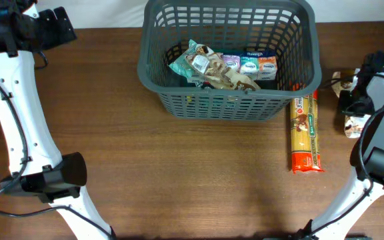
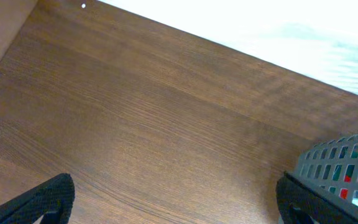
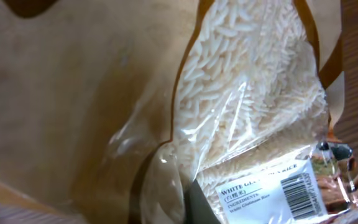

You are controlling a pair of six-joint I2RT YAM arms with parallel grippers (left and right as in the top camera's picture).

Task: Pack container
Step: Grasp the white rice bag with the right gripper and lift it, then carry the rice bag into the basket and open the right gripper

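A dark brown wooden table [image 1: 179, 167] fills the overhead view, with a pale backdrop past its far edge.

Nearest, and just beside the near right corner of the container [image 1: 225, 103], a long orange and yellow spaghetti packet [image 1: 305, 133] lies flat. Its far end is close against the basket's right wall and its length runs toward the near edge. Well right of the container, near the table's right edge, a rice bag [image 3: 253, 106] lies under the right arm. The right wrist view is filled by its clear window of white grains and a printed label with a barcode. The right gripper [image 1: 353, 101] is low over this bag, and its fingers are closed.

The container itself, a dark grey latticed basket, stands at the far centre of the table. Inside it a teal packet [image 1: 192, 63] leans at the left, a beige packet [image 1: 231, 81] lies along the near wall, and a row of small packets [image 1: 249, 65] sits behind.

Farther still, left of the container's far left corner, the left gripper [image 2: 182, 205] hangs over bare wood. Its fingers [image 2: 48, 199] are spread wide with nothing between them. A corner of the container shows at the right of its view.
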